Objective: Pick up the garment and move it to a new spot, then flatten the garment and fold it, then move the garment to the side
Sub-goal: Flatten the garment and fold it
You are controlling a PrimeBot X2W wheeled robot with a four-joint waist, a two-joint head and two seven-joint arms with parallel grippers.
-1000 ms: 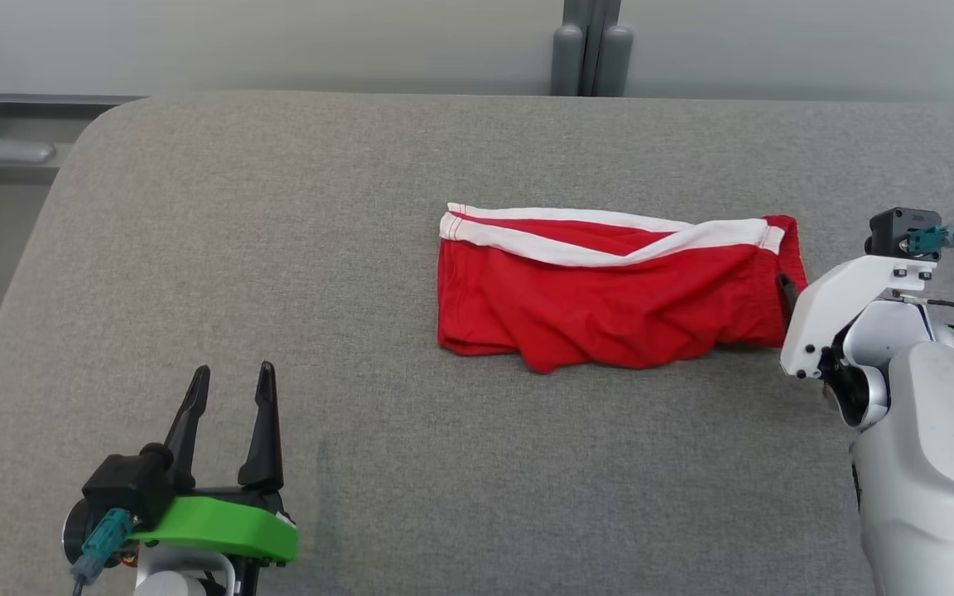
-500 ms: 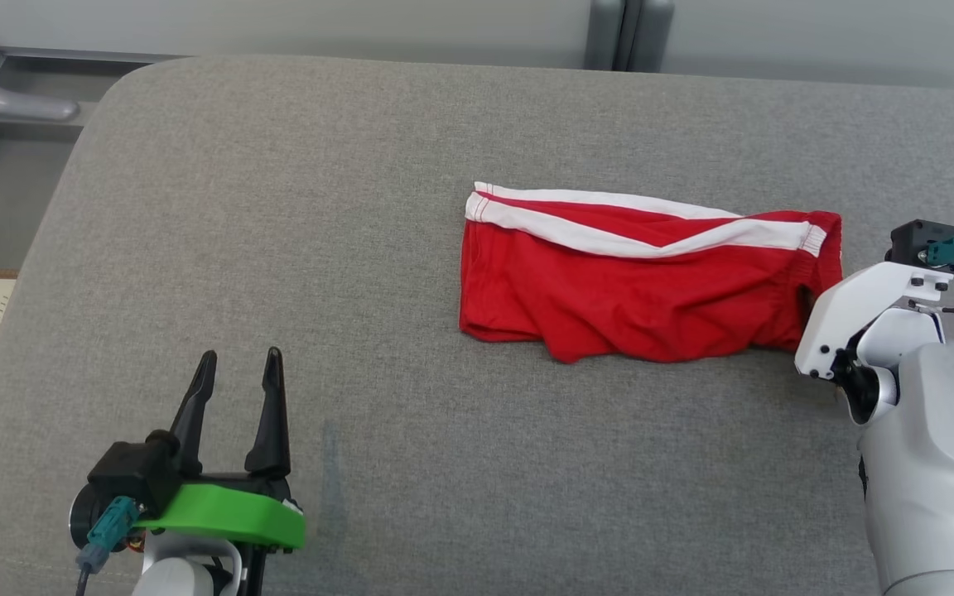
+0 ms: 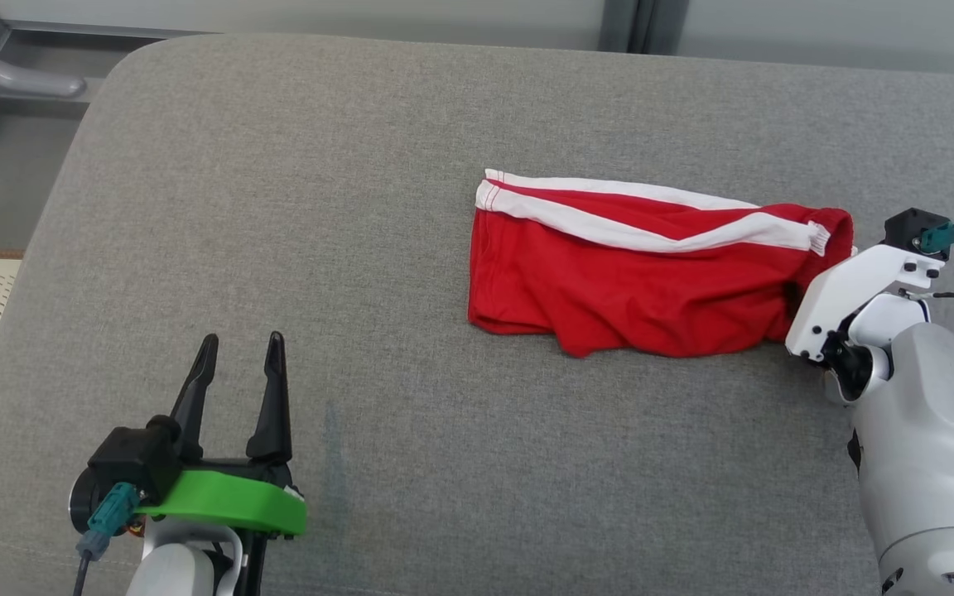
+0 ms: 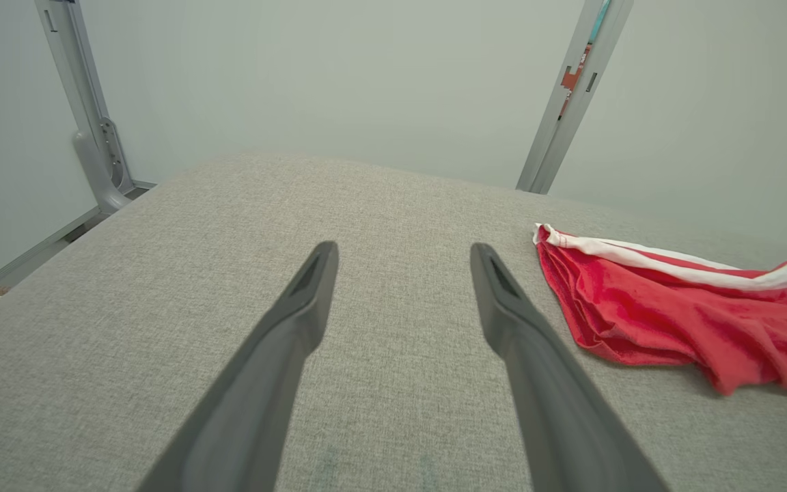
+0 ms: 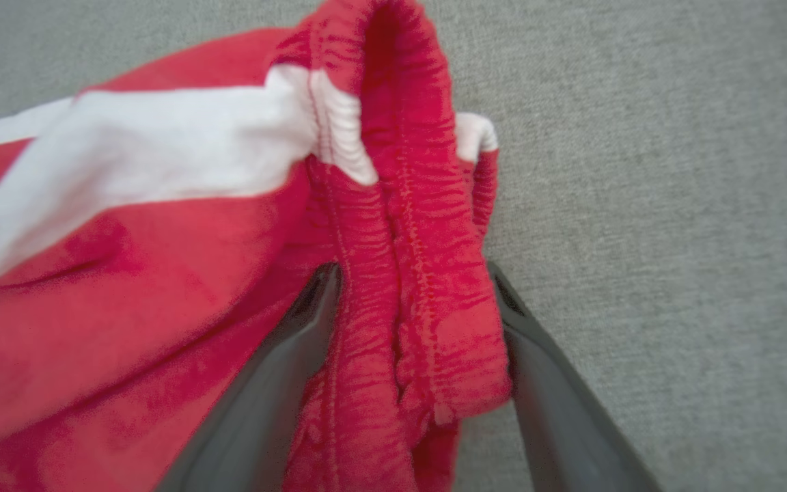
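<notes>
Our right gripper (image 5: pixel 412 273), spread wide, straddles the waistband (image 5: pixel 421 225) at three o'clock on the garment (image 3: pixel 626 281), so we should bite deep before lifting, while the left gripper (image 3: pixel 243 339) sits open at seven.

No lettering, label, brand or number can be read on anything.

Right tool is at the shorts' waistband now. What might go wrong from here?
1. The right tool stands open astride the bunched waistband; closing could catch just one layer, and the red shorts might slip out on the lift.
2. The left tool is open and apart from the shorts, so a one-ended lift would likely let them sag and crumple.
3. The right tool's tips sit low by the grey cushion and might pinch its cover.
</notes>
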